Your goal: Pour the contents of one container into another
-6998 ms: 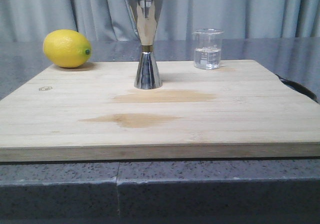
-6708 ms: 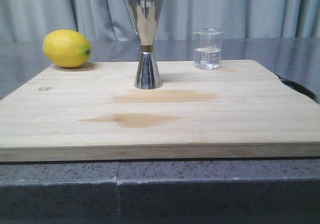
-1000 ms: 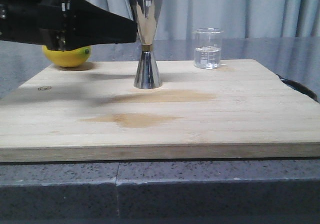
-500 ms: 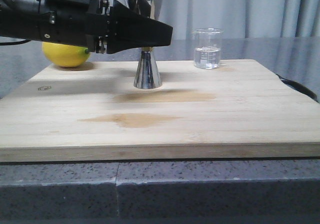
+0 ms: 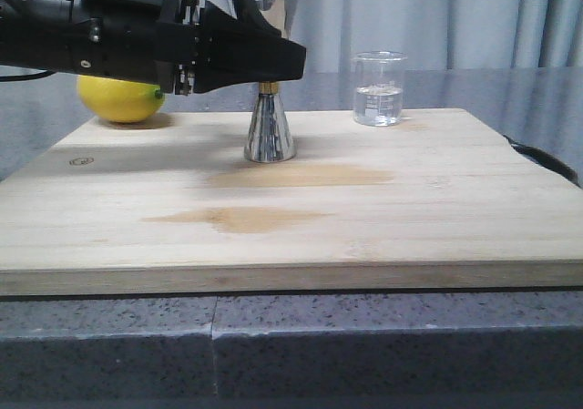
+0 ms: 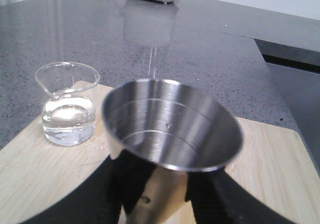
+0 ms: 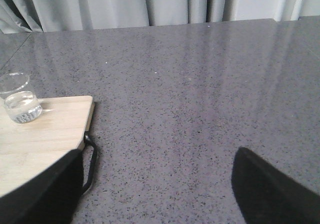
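Left jaws (image 5: pixel 296 61) sit on either side of the steel jigger (image 5: pixel 267 76) at its upper cone; in the left wrist view the two dark fingers (image 6: pixel 131 184) flank the cone just under the open cup (image 6: pixel 172 123). Looks like contact on both sides, but I can't tell for sure whether they are clamped or just close. Jigger stands upright on the wooden cutting board (image 5: pixel 364 218), base down, gold band at the waist just below the finger tips. Cup interior looks empty, fill lines visible inside.

Glass beaker (image 5: pixel 378 88) stands upright near the board's far right corner, well apart from the jigger, nothing touching it. Clear liquid fills roughly the lower half; same beaker shows in the left wrist view (image 6: pixel 66 103) beyond the jigger.

Right jaws (image 7: pixel 157 184) are spread wide apart, holding nothing, over bare grey bench (image 7: pixel 200 84) off the board's right edge. Beaker (image 7: pixel 19 97) is visible on the board corner in that view.

Lemon (image 5: pixel 121 99) lies at the board's far left edge, partly hidden behind the left arm (image 5: pixel 91 31). Two darker stains (image 5: pixel 246 216) on the board in front of the jigger.
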`<act>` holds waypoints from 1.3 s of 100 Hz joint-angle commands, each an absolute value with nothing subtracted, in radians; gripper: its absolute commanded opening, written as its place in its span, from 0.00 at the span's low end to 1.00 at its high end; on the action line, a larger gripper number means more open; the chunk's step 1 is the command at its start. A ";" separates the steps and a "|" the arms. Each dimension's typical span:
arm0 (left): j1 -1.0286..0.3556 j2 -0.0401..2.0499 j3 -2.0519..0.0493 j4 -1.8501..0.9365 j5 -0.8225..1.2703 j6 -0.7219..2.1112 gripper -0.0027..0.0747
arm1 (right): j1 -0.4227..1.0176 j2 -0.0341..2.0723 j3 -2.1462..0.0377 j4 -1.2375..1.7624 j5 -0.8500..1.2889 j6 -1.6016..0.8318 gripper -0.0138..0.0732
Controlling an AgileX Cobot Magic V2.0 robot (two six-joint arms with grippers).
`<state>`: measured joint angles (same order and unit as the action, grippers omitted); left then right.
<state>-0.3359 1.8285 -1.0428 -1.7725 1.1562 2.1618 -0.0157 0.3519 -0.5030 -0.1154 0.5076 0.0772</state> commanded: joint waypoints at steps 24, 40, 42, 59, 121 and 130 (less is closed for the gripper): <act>-0.343 1.775 -1.072 -1.850 1.269 2.154 0.36 | -0.021 0.368 -0.540 -0.132 0.415 0.070 0.77; -0.343 1.741 -1.072 -1.850 1.269 2.154 0.36 | -0.021 0.368 -0.540 -0.132 0.413 0.070 0.77; -0.343 1.737 -1.072 -1.850 1.269 2.154 0.36 | -0.021 0.368 -0.540 -0.132 0.413 0.070 0.77; -0.343 1.697 -1.072 -1.850 1.269 2.150 0.36 | -0.009 0.378 -0.542 -0.132 0.416 0.054 0.77; -0.249 1.647 -1.072 -1.850 1.269 2.063 0.36 | 0.319 0.771 -0.637 -0.120 0.149 0.028 0.77; -0.249 1.647 -1.072 -1.850 1.267 2.063 0.36 | 0.351 0.839 -0.637 -0.120 0.036 0.028 0.77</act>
<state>-0.2501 1.6982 -1.0428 -1.7631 1.1598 2.0731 0.3244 0.7814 -0.6016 -0.1140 0.2276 0.0397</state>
